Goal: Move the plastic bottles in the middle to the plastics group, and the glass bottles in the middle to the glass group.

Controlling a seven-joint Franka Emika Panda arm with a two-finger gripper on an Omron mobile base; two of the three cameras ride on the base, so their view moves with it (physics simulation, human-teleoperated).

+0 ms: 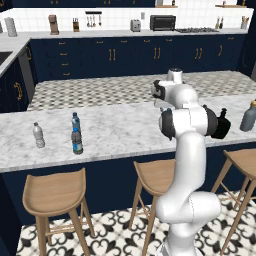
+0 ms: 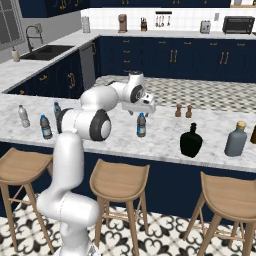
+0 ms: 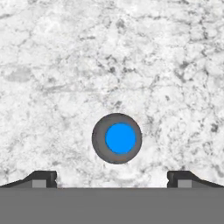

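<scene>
One plastic bottle (image 2: pixel 141 126) with a blue cap (image 3: pixel 120 138) stands upright mid-counter. My gripper (image 2: pixel 140 112) hangs straight above it, open, its fingertips (image 3: pixel 43 178) wide apart on either side of the cap and holding nothing. A second water bottle (image 1: pixel 77 142) (image 2: pixel 45 127) stands at the left beside the plastics group: a pale white-capped bottle (image 1: pixel 38 135) (image 2: pixel 23 116) and a teal bottle (image 1: pixel 75 121) (image 2: pixel 56 109). The squat black glass bottle (image 2: pixel 191 141) (image 1: pixel 222 126) stands to the right. Further right is the tall grey bottle (image 2: pixel 235 139) (image 1: pixel 248 116) of the glass group.
Two small brown shakers (image 2: pixel 183 111) stand behind the black bottle. The marble counter (image 1: pixel 120 132) runs left to right, with wooden stools (image 2: pixel 119 183) along its near edge. In the left base view my own arm (image 1: pixel 187 125) covers the counter's middle.
</scene>
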